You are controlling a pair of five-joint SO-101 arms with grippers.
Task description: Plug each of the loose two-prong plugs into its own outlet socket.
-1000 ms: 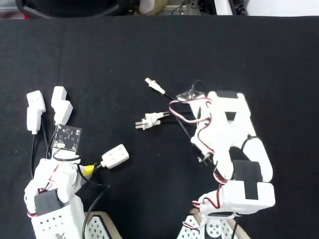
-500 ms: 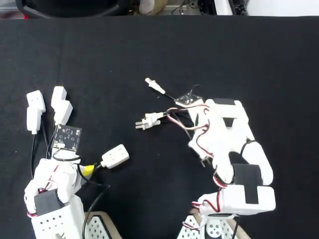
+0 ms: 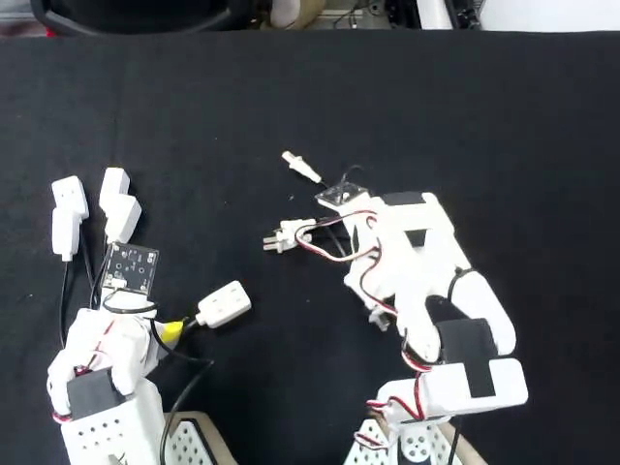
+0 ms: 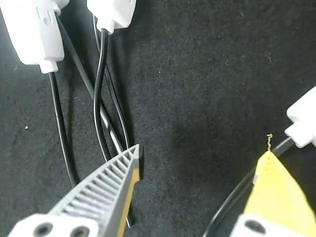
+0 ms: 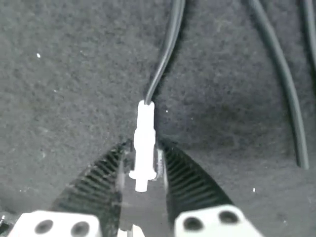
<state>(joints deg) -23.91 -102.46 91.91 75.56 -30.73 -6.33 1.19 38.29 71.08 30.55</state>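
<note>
In the right wrist view my right gripper [image 5: 143, 160] is shut on a white two-prong plug [image 5: 145, 140], whose black cable runs away from the fingers. From the high view this plug [image 3: 284, 236] is hidden under the right gripper; another lies mid-table, prongs pointing left. A third loose plug [image 3: 300, 167] lies just beyond it. A white outlet socket [image 3: 225, 303] rests near my left gripper [image 3: 179, 329]. The left gripper [image 4: 197, 163] stands open above the black cloth, and that socket's end [image 4: 303, 118] is beside its yellow finger [image 4: 271, 187].
Several more white sockets [image 3: 68, 194] on black cables [image 4: 101, 98] lie at the far left, two of them [image 4: 34, 29] close ahead of the left gripper. Black cables [image 5: 281, 74] cross the cloth beside the held plug. The table's far and right parts are bare black cloth [image 3: 484, 116].
The right arm has swung to the left, bringing its gripper onto the plug now hidden under it. The plugs, the sockets and the left arm have stayed where they were.
</note>
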